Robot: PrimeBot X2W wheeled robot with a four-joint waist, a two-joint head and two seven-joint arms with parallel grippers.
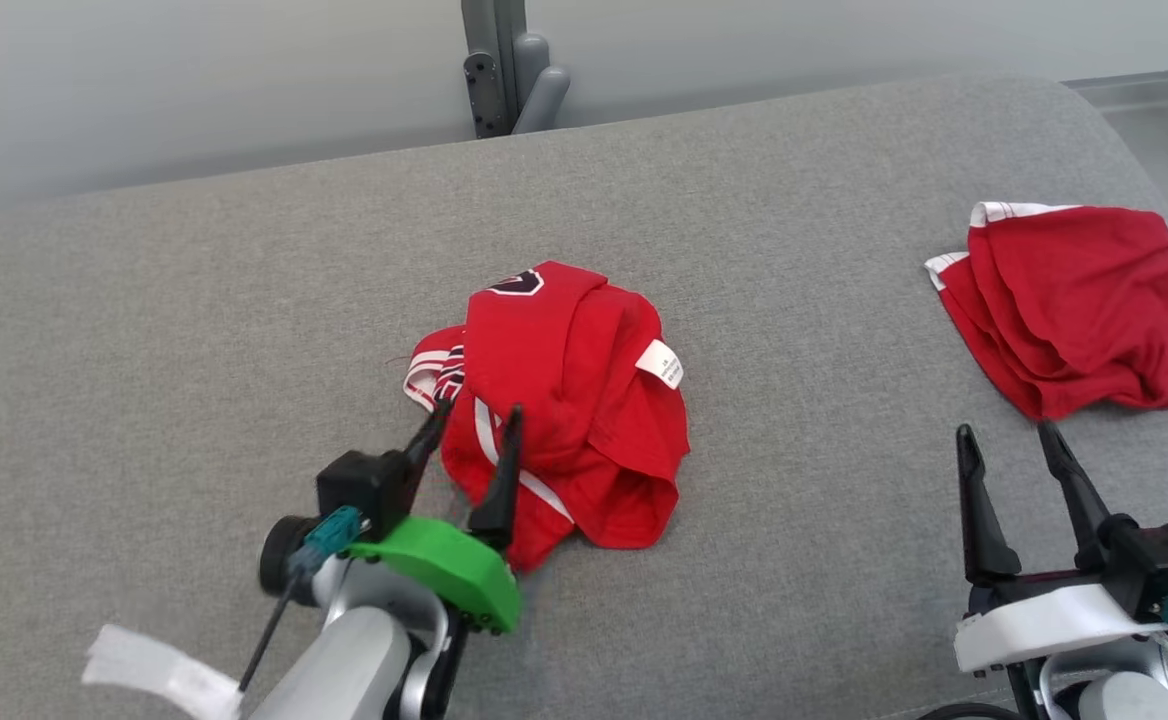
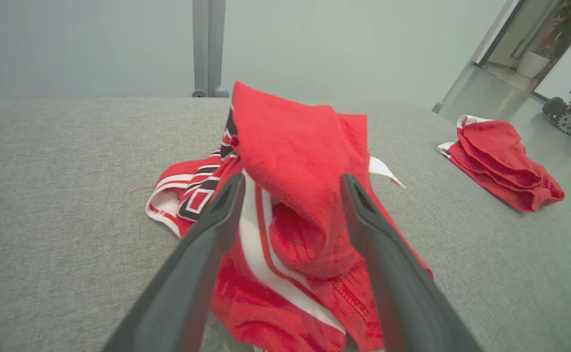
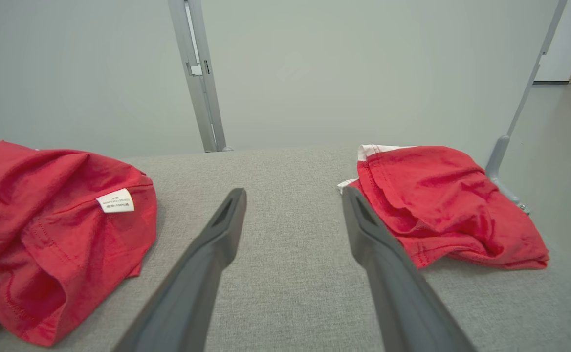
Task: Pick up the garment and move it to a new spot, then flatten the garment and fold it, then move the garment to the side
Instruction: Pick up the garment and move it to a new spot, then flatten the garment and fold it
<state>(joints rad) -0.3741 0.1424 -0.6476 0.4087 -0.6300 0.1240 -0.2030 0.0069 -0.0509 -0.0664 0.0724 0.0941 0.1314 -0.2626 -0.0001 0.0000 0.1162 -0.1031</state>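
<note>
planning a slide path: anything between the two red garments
Nothing: bare grey surface separates the crumpled garment from the other red garment, clearest in the head view.

Garment point(image 1: 569, 400) left of second garment point(image 1: 1079, 305)

The head camera looks steeply down on the grey woven-fabric surface point(image 1: 194, 330); both wrist cameras skim low towards the pale grey wall point(image 3: 339, 63), the left closest, all sharing the crumpled red-and-white jersey point(image 1: 584, 400).
</note>
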